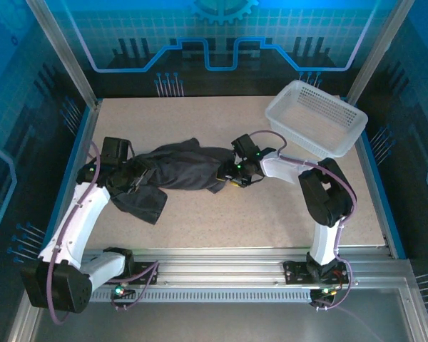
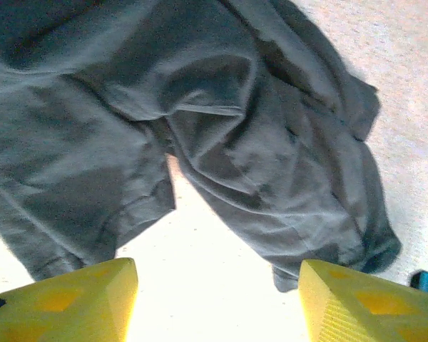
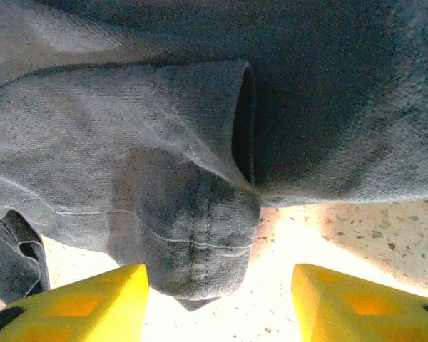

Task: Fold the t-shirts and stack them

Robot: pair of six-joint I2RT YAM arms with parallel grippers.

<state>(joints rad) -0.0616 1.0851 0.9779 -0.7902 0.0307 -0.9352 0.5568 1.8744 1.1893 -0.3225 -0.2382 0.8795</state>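
Shirt on the bench, basket bare, both claws apart.
Your charcoal t-shirt (image 1: 178, 169) lies crumpled on the bench (image 1: 271, 214) between the arms, well apart from the white basket (image 1: 299, 135) at the far right corner, whose mesh floor shows bare. Your left claw (image 2: 217, 274) stands apart near the cloth. Your right claw (image 3: 217, 281) is also apart, with a sleeve hem between its fingers, not pinched.
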